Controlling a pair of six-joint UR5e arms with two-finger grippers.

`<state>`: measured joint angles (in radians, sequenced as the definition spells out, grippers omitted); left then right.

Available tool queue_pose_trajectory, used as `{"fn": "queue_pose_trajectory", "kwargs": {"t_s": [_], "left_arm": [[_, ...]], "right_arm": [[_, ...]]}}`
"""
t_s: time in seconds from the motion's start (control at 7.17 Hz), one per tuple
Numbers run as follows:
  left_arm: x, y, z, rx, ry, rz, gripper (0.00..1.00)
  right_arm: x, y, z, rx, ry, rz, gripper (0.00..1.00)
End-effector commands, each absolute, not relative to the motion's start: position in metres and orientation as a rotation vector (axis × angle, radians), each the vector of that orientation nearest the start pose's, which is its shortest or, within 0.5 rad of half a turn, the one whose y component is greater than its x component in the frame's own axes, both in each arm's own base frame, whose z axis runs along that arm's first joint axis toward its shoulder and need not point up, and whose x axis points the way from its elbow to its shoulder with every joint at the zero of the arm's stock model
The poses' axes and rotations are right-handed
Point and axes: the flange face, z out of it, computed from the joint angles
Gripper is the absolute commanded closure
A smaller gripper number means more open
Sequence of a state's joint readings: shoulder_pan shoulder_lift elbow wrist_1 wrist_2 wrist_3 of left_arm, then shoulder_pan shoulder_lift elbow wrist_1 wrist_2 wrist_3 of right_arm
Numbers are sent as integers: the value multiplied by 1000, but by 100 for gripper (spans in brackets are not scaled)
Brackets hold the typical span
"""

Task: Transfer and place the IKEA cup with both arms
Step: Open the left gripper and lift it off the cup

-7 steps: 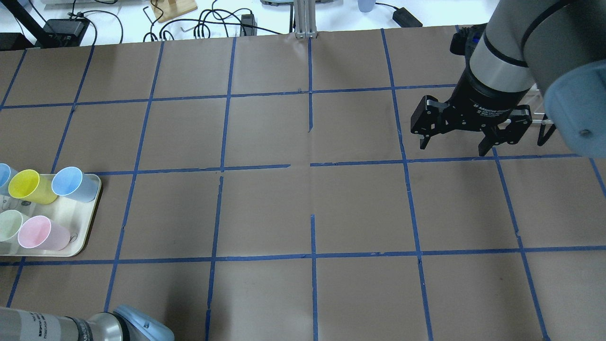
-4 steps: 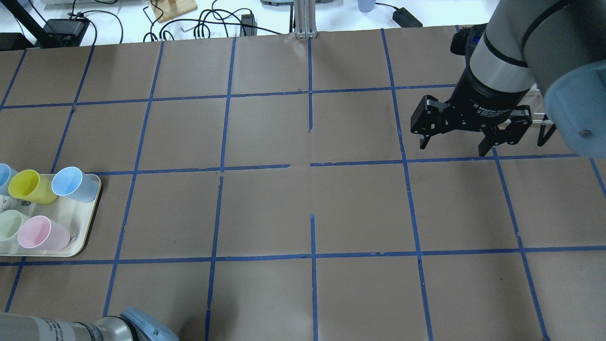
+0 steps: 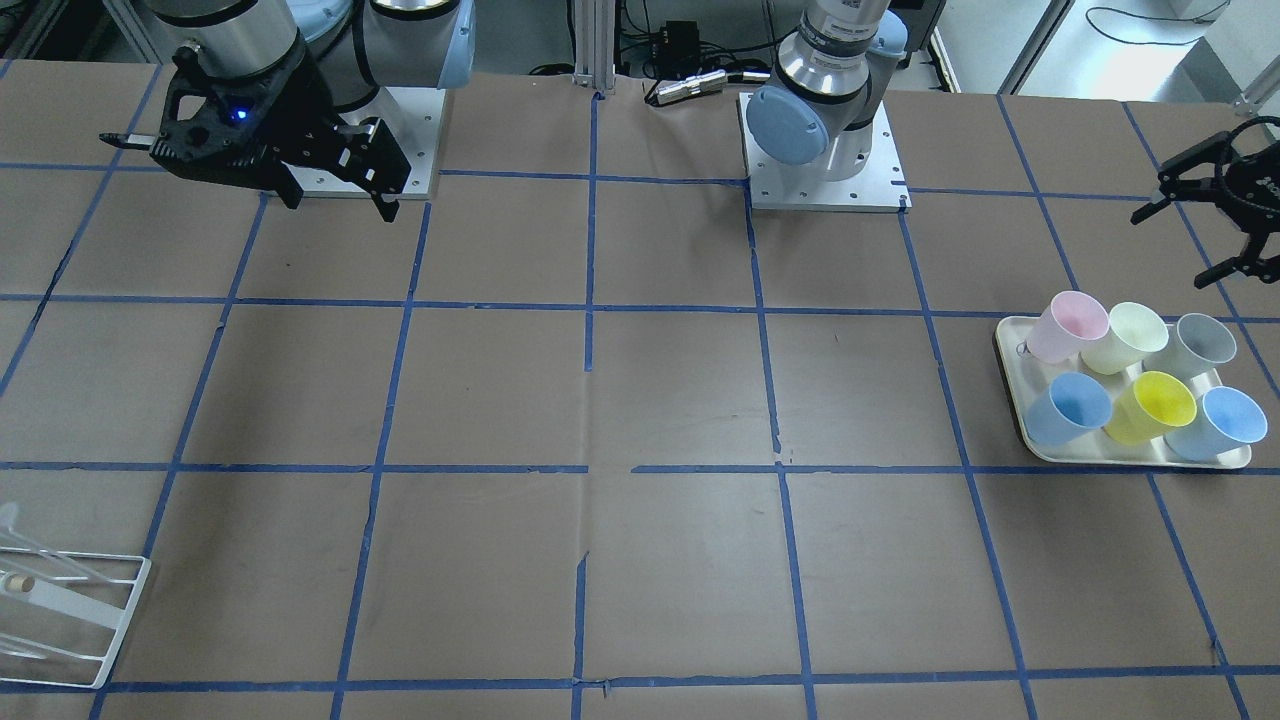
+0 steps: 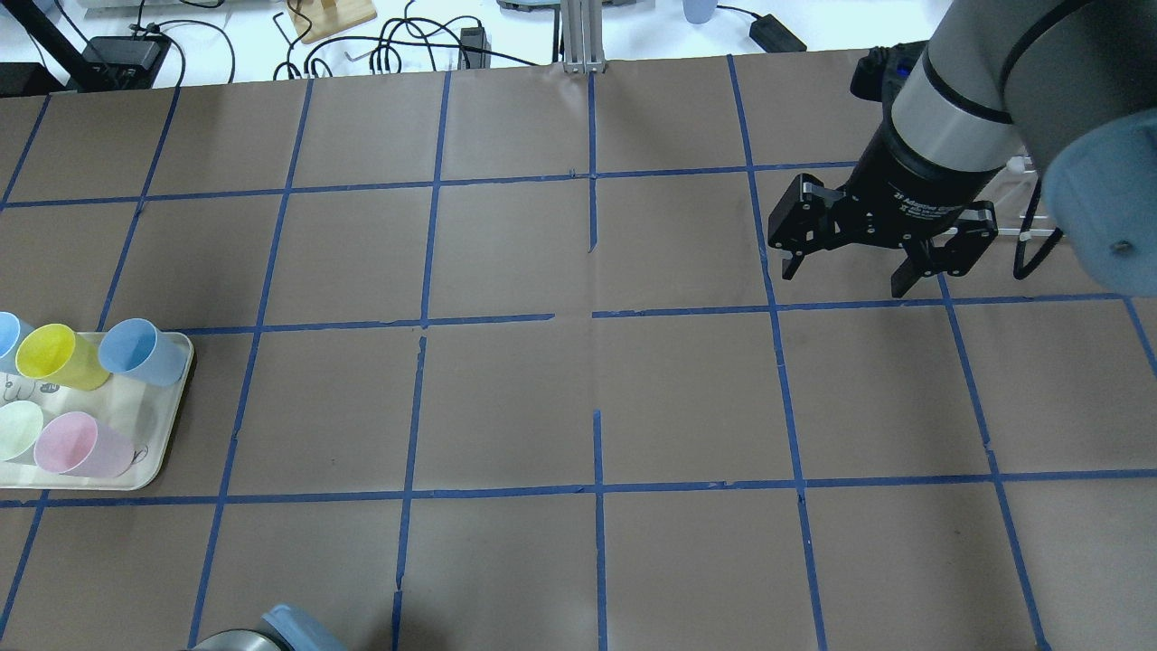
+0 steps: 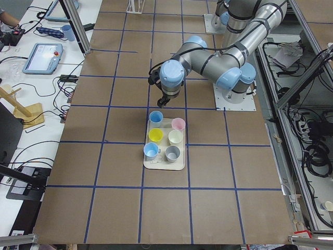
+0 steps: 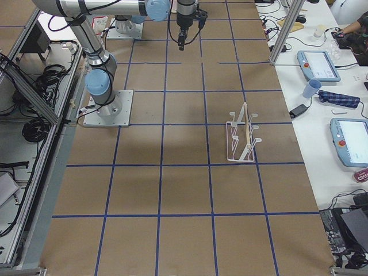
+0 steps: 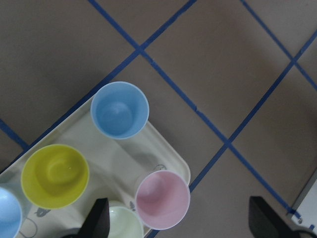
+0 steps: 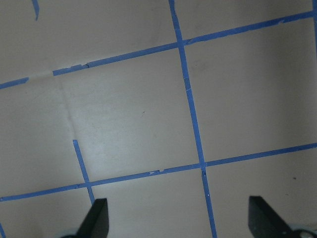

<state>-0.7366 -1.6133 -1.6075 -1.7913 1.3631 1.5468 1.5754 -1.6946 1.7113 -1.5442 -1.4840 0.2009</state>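
The light grey IKEA cup (image 3: 1200, 340) stands upright at the tray's corner next to the pale green cup (image 3: 1128, 336); it also shows in the exterior left view (image 5: 172, 153). It is out of view overhead and in the left wrist view. My left gripper (image 3: 1168, 250) is open and empty, hanging above the tray's edge; its wrist view (image 7: 181, 223) looks down on the pink cup (image 7: 162, 199). My right gripper (image 4: 842, 280) is open and empty, high over bare table on the far side from the tray; its wrist view (image 8: 179, 223) shows only table.
The cream tray (image 3: 1130, 458) holds two blue cups (image 3: 1068, 408), a yellow cup (image 3: 1160, 405), the pink and green ones. A white wire rack (image 3: 60, 620) stands on the right arm's side, also seen in the exterior right view (image 6: 241, 135). Cables lie beyond the table's far edge (image 4: 398, 45).
My right gripper has shifted a little to the left in the overhead view. The left arm's elbow has slid down, almost out of the overhead view. Both grippers stay open.
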Motion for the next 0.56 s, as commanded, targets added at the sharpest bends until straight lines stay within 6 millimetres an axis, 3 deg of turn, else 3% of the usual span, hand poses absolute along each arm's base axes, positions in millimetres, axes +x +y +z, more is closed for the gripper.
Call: {"fn": "queue_pose_trajectory", "kwargs": {"t_s": [0.0, 0.42], "left_arm": [[160, -437, 461, 1056, 3313, -73, 0], [39, -435, 485, 862, 3349, -60, 0]], "right_arm": [[138, -435, 474, 308, 3094, 72, 0], [135, -435, 475, 315, 3117, 74, 0]]}}
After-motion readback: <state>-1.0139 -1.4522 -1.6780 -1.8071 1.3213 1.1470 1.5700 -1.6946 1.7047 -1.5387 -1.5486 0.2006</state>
